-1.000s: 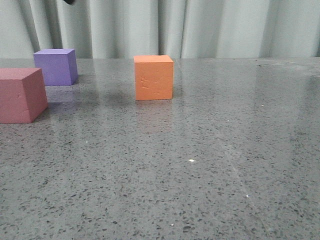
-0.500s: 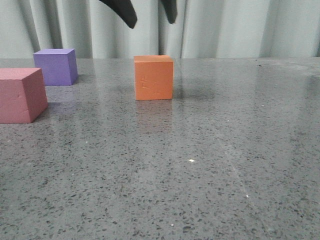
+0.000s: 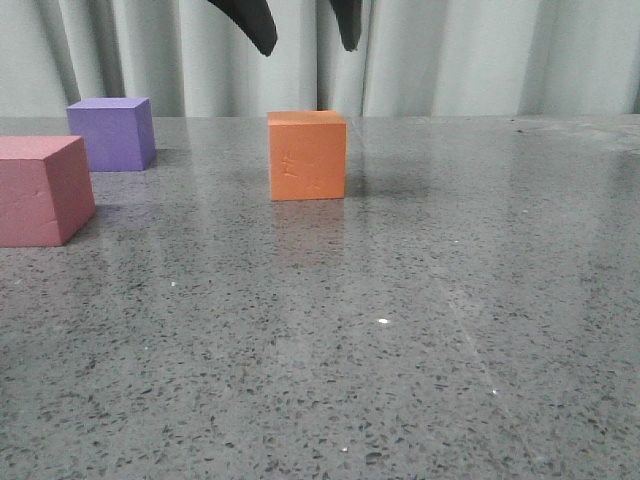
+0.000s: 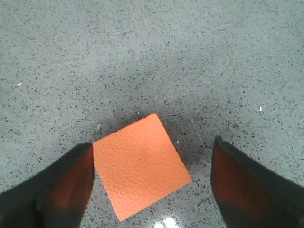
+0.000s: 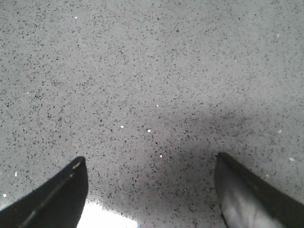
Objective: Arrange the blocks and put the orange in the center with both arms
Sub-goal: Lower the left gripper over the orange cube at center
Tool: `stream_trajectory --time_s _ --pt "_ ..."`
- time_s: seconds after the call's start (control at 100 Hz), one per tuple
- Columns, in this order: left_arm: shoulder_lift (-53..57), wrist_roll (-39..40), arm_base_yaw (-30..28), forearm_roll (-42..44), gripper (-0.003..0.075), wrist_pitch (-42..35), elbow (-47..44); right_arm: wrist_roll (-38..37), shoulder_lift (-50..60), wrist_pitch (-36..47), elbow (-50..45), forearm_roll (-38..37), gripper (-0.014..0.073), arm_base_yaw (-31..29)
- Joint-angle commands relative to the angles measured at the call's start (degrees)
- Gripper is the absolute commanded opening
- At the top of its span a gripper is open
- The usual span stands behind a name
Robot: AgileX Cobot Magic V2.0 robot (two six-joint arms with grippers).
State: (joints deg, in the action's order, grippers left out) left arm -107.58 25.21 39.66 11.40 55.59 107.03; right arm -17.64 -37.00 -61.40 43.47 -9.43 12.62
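Orange matte cube (image 3: 307,155), front face scuffed, sits under the partly open, empty left tool (image 3: 305,30).

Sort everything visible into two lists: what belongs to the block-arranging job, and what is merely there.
Belongs to the job:
orange cube
purple cube
pink-red cube
left gripper, open above the orange cube
right gripper, open over bare table

Merely there:
speckled table
curtain

The orange cube (image 3: 307,156) sits upright on the worktop (image 3: 400,330), faint scuffs on its front face. The purple cube (image 3: 112,133) stands well to its left, farther back; the pink-red cube (image 3: 42,190) lies nearer, at the left edge.
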Motion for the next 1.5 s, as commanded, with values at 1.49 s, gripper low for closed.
stream_trajectory --time_s 1.49 --pt "-4.8 16.7 2.1 9.7 0.0582 1.6 2.3 0.5 0.0 8.3 1.3 -0.8 0.0549 -0.3"
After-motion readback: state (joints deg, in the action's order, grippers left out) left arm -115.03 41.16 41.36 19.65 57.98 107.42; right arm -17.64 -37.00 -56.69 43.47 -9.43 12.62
